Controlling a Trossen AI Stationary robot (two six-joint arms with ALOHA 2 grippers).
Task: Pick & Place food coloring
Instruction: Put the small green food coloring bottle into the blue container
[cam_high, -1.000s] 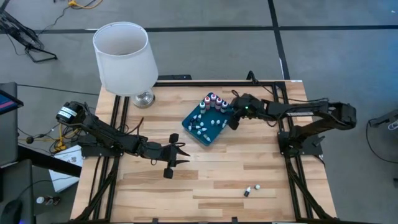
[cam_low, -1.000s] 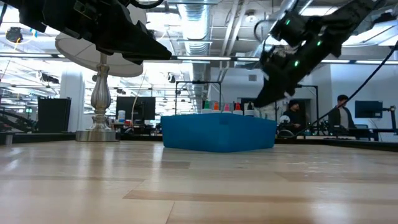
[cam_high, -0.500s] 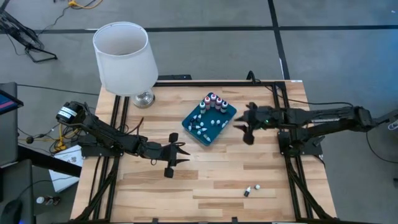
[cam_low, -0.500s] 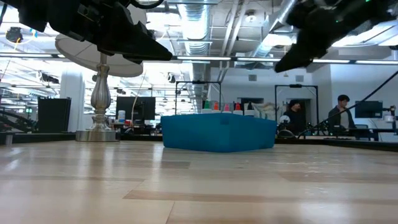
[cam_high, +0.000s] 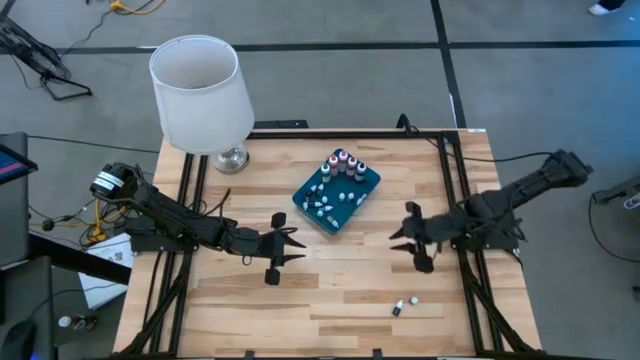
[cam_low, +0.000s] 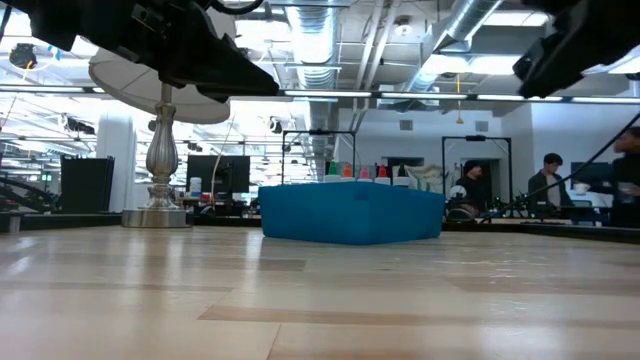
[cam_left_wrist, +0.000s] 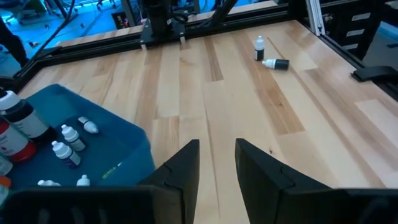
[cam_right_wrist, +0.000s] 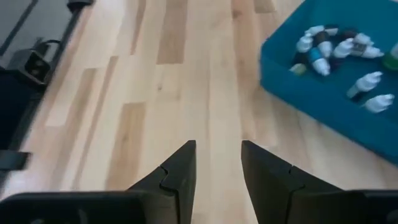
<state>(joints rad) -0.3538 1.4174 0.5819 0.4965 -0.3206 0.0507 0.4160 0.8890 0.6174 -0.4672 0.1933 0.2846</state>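
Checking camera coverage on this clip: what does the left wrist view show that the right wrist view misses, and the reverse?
Only the left wrist view shows the two loose bottles on the bare wood, one standing, one lying, and the left gripper, open and empty. Only the right wrist view shows the right gripper, also open and empty, over bare wood. Both show the teal tray with small bottles lying inside, and the wooden table.

Teal tray (cam_high: 364, 197), pale striped wood table (cam_high: 340, 280), white lampshade (cam_high: 197, 88), black arms
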